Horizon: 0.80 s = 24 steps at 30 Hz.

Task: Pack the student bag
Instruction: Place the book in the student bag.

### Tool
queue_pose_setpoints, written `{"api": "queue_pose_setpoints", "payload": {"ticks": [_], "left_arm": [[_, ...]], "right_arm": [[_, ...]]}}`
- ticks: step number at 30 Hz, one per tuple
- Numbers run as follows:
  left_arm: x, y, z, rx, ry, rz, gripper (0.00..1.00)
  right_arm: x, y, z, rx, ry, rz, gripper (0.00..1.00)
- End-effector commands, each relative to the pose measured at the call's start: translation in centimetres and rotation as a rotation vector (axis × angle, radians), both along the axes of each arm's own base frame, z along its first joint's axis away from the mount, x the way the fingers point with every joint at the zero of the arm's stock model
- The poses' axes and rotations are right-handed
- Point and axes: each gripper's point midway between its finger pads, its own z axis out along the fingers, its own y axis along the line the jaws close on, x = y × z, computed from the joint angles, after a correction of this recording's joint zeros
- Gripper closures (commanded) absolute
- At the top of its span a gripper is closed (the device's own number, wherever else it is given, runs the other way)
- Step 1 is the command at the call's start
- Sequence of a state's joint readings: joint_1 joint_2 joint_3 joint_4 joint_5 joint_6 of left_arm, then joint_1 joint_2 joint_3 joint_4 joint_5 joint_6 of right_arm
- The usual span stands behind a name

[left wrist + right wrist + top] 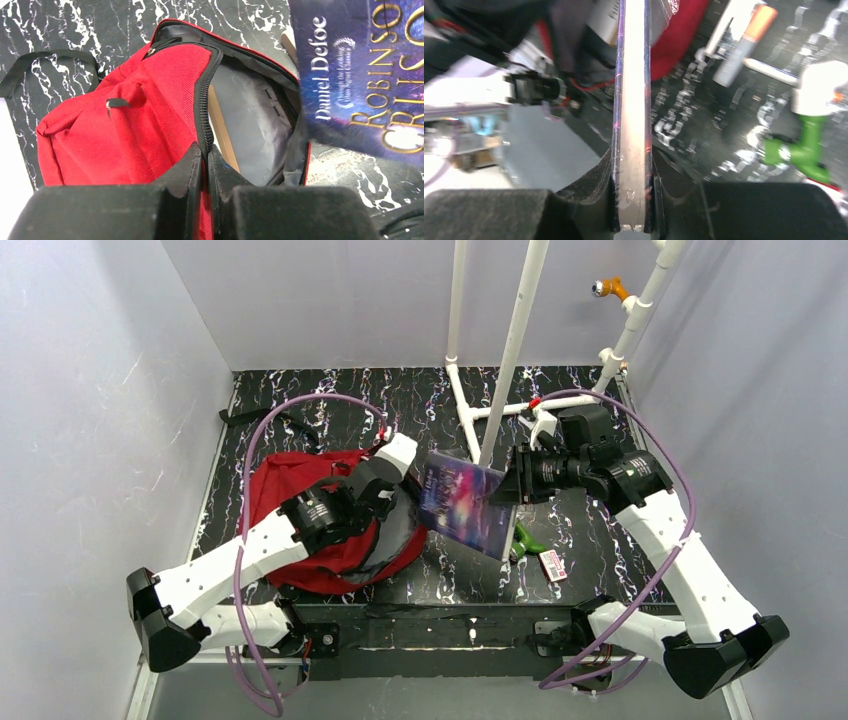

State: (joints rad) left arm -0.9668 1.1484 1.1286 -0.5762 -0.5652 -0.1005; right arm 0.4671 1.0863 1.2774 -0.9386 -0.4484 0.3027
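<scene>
the left jaws are clamped on the zipper edge of the red bag (pixel 125 130); the right jaws clamp a book (pixel 462 502) just beside them.

Pale booth, black marbled table, as I see it from the overhead camera.

The table (pixel 400 390) is black with white veins and fills the booth's floor. Plain lilac-grey walls close it in: the left wall (pixel 100 390) at 9 o'clock, the back wall (pixel 330 300) at 12 and the right wall (pixel 760 390) at 3. A white pipe frame (pixel 515 340) stands on the table toward 1 o'clock, with an orange fitting (pixel 612 287) high up on it. The light looks soft and even.
</scene>
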Motion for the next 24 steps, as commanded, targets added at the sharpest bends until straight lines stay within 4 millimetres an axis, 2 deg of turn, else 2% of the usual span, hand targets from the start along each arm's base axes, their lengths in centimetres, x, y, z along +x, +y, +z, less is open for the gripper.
{"api": "queue_pose_setpoints", "payload": {"ticks": [1,3,4,8,11,15,20,24], "left_arm": [[0.6,1.8,2.5,-0.084,-0.127,0.084,1.00],[0.5,2.1,3.0,-0.123,-0.153,0.095,1.00],[0.5,2.1,3.3,-0.141,-0.164,0.096,1.00],[0.5,1.6,4.1,-0.199,-0.192,0.076,1.00],[0.3,1.1,4.4,-0.224,-0.185,0.061,1.00],[-0.1,1.1,4.7,-0.268,-0.180,0.050,1.00],[-0.9,1.1,5.4,-0.308,-0.198,0.002,1.00],[-1.2,1.5,5.9,-0.312,-0.213,-0.012,1.00]], "right_arm": [[-0.1,5.2,8.2,0.439,-0.001,0.076,0.99],[0.0,6.1,8.7,0.534,0.053,0.072,0.99],[0.2,6.3,8.3,0.544,0.069,0.065,0.99],[0.5,6.5,3.6,0.497,0.184,0.034,0.99],[0.5,7.2,0.9,0.511,0.234,0.012,0.99],[1.7,7.8,-2.4,0.458,0.249,-0.065,0.99],[2.0,11.0,-2.0,0.482,0.228,-0.014,0.99],[1.8,13.8,0.6,0.559,0.195,0.063,0.99]]}}
